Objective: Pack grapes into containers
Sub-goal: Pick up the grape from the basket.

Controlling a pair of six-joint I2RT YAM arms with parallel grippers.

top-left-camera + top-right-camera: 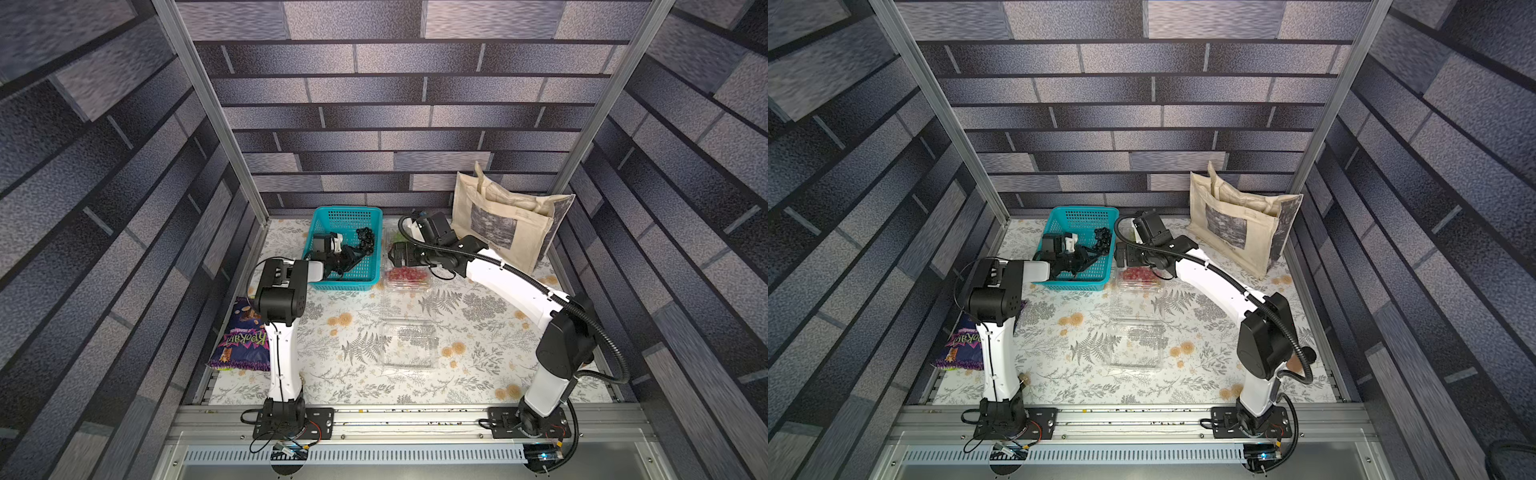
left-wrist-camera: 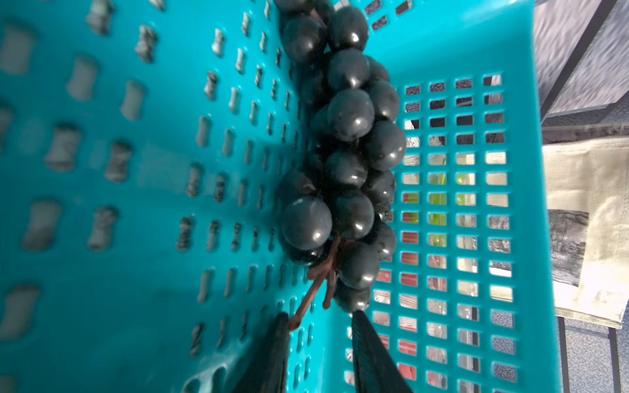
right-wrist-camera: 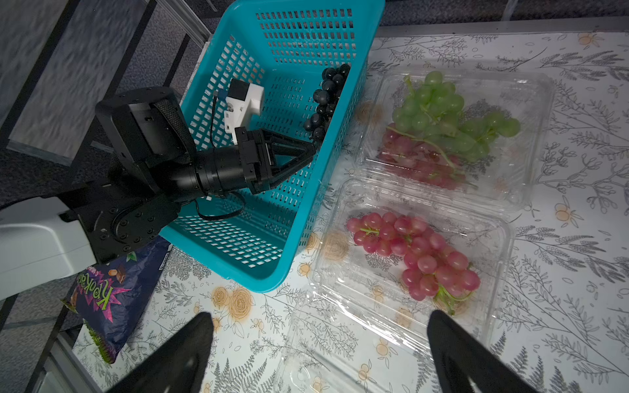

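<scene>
Black bunch (image 1: pixel 365 239) in the teal basket (image 1: pixel 345 210), my left tool (image 1: pixel 358 252) reaching in beside it.

In both top views the basket sits upper centre with the black bunch along its right wall. Right of it, my right tool (image 1: pixel 392 255) shows just above a clear container (image 1: pixel 428 284) holding a red bunch (image 1: pixel 405 274). An empty container (image 1: pixel 409 343) lies mid-frame on the surface (image 1: pixel 478 332). Left wrist view: the black bunch (image 2: pixel 350 136) runs down the centre. At the lower edge the left tool (image 2: pixel 319 314) has its fingers (image 2: pixel 369 354) slightly apart, clamping nothing, and the brown stem (image 2: pixel 313 296) ends at one tip. Right wrist view: I see the right tool (image 3: pixel 320 314) spread wide and empty at the bottom. The red bunch (image 3: pixel 415 255) fills the clear container (image 3: pixel 503 245) centre-right. A green bunch (image 3: pixel 442 112) tops a second red bunch (image 3: pixel 415 166) in a second container (image 3: pixel 541 102), upper right.
</scene>
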